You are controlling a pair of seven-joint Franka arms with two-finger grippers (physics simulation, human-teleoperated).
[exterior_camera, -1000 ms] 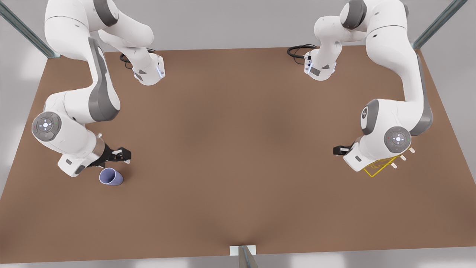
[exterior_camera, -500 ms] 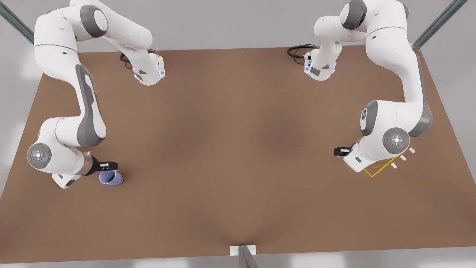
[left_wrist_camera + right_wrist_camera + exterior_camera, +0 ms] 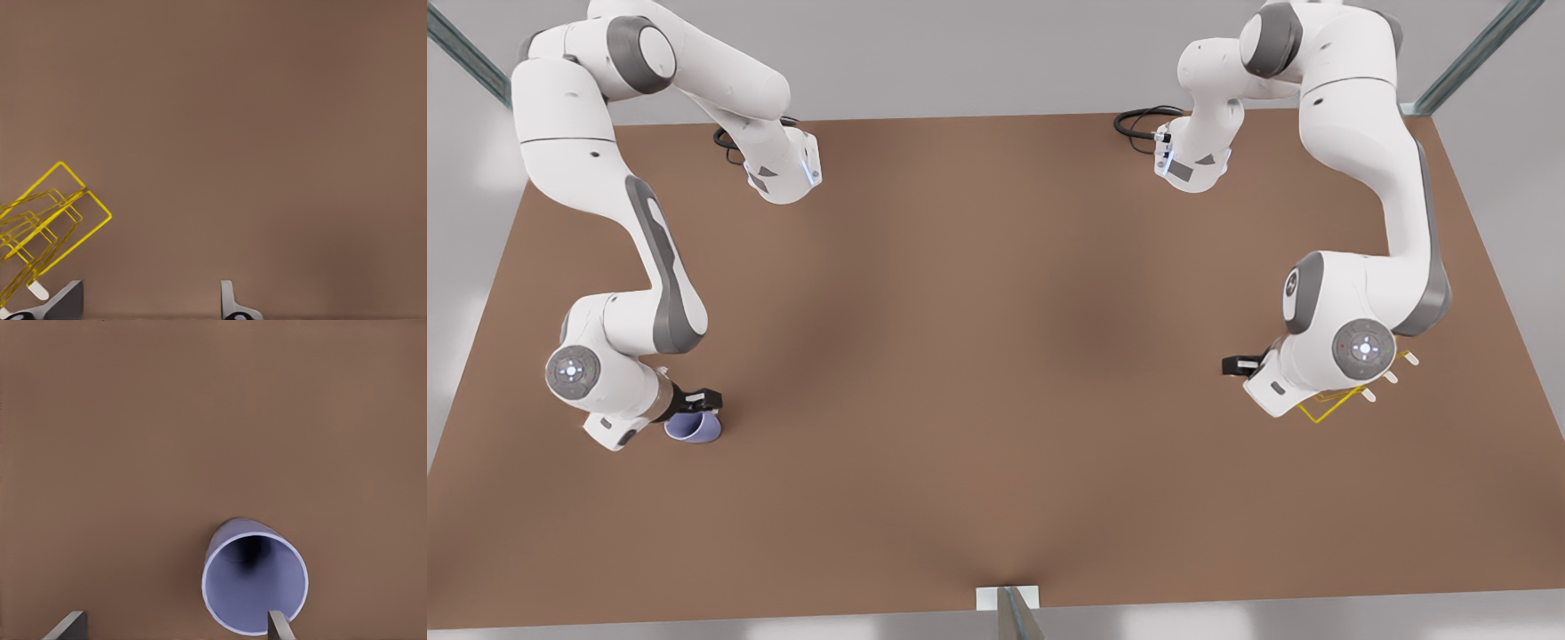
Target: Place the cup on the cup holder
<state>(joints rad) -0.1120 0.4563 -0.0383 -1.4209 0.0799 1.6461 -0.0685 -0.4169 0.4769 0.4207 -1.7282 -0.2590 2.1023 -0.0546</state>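
Observation:
The lavender-blue cup (image 3: 694,429) rests on the brown table (image 3: 996,356) near the front view's left. In the right wrist view the cup (image 3: 253,583) turns its open mouth to the camera. My right gripper (image 3: 699,403) hovers directly over it, open (image 3: 175,627), with one fingertip (image 3: 279,624) at the cup's rim and the other well off to the side. The yellow wire cup holder (image 3: 1329,404) with white-tipped pegs lies at the front view's right, partly hidden under the other arm. My left gripper (image 3: 1240,363) is open (image 3: 148,300) beside the cup holder (image 3: 47,227), not touching it.
Both arm bases (image 3: 783,173) (image 3: 1192,164) stand at the table's far edge with black cables. A small grey post (image 3: 1009,609) sits at the middle of the near edge. Metal frame bars cross the upper corners.
My right arm has swung in and lowered its gripper from beside the cup to right over it. The left arm shifted only slightly. Cup and holder have stayed put.

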